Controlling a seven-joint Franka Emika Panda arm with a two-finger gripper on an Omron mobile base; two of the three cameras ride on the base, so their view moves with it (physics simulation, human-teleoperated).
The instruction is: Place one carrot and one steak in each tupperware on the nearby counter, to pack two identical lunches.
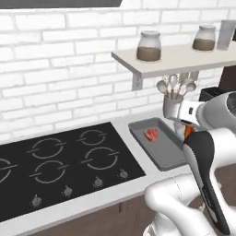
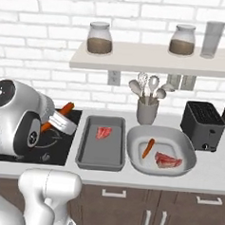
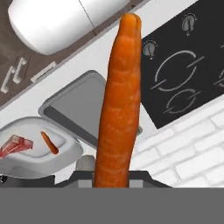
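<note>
My gripper [image 2: 57, 119] is shut on a carrot [image 3: 120, 109], held in the air high above the dark rectangular tupperware [image 2: 99, 152]. The carrot's orange ends [image 2: 66, 108] stick out on both sides of the hand, and a bit of it [image 1: 188, 132] peeks from behind the arm. That tray [image 1: 164, 155] holds one steak [image 2: 103, 132]. To its right, the lighter oval tupperware [image 2: 188, 150] holds a second carrot [image 2: 148, 148] and a second steak [image 2: 168, 160]. Both containers rest on the counter [image 2: 210, 176].
A black stovetop [image 1: 64, 161] lies left of the tray. Behind the containers stands a grey utensil holder [image 2: 147, 110], with a black toaster [image 2: 202, 125] at the right. A shelf [image 2: 151, 60] with jars hangs above. Cabinet fronts run below the counter.
</note>
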